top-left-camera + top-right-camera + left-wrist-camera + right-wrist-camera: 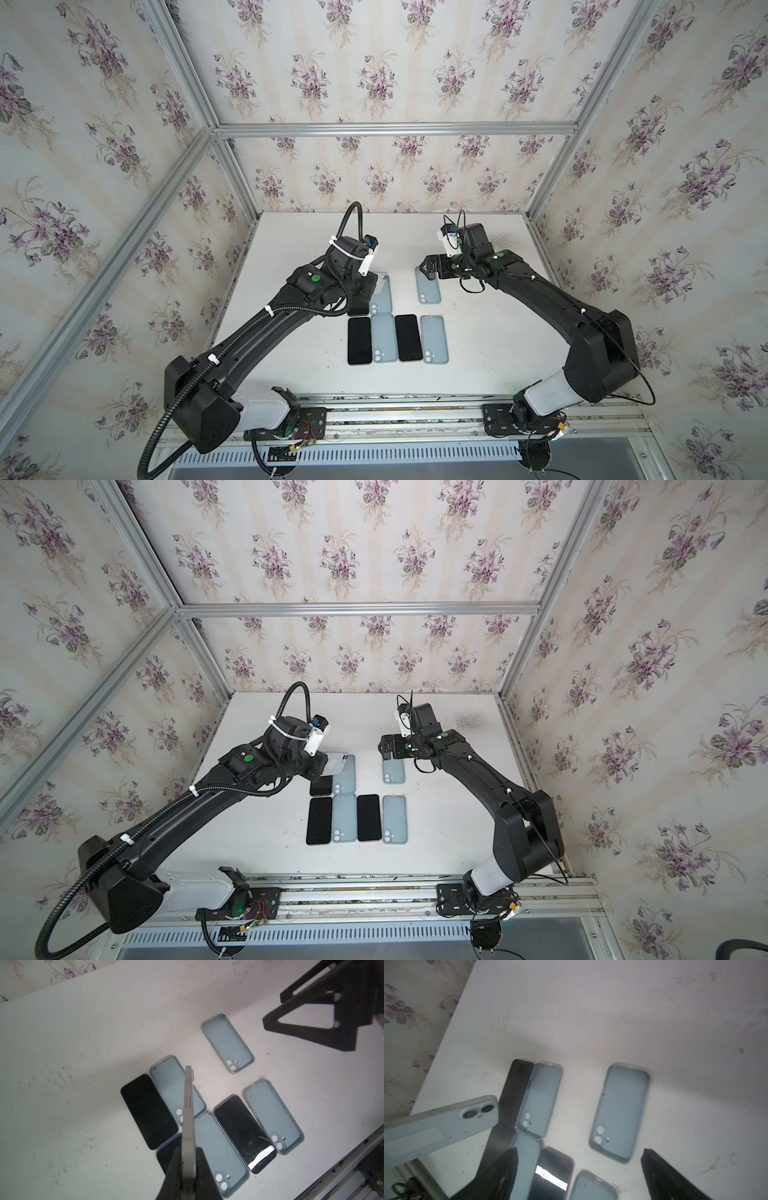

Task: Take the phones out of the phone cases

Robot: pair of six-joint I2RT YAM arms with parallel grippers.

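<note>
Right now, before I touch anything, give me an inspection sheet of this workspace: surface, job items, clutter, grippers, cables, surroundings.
Surface: white table, scuffed and speckled.
Job's things: held phone out of any case; lone empty case set apart; three other empty cases and three screen-up phones grouped side by side.
Clutter: nothing seen.
Grippers: left gripper shut on held phone; right gripper open above the lone empty case.
Cables: black conduit loops above left wrist; thin cable hangs below right wrist.
Surroundings: floral wallpaper, aluminium frame.
</note>
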